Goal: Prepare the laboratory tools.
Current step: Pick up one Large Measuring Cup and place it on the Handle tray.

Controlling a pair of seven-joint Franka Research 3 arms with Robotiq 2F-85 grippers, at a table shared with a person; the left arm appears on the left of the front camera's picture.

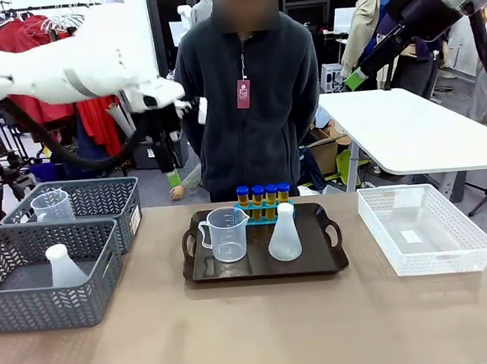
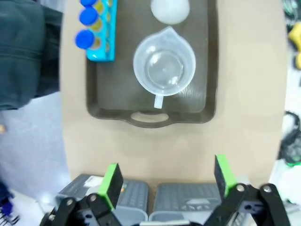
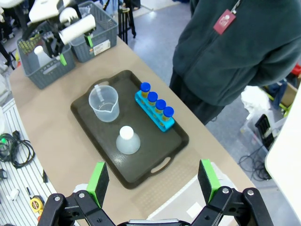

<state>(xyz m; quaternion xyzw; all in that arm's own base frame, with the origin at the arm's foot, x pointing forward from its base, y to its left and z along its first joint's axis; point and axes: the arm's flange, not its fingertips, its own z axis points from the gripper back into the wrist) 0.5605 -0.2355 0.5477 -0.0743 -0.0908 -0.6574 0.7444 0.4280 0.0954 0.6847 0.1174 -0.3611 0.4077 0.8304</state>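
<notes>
Your left gripper (image 2: 164,181) hangs above the table with its green pads (image 2: 112,183) spread wide and nothing between them; the right gripper (image 3: 153,181) is likewise spread and empty, high up to the right of the tray. Below you lies a dark, smooth, handled tray (image 1: 327,255). On it stand one clear smooth-plastic measuring beaker (image 1: 226,233) with spout and handle, one translucent white conical flask (image 1: 284,234), and four amber tubes with blue caps (image 1: 263,196) upright in a bright blue rack (image 3: 151,112). Two grey lattice baskets (image 1: 34,304) sit side by side, one holding another flask, one another beaker. A white mesh basket (image 1: 473,258) sits beside the tray.
</notes>
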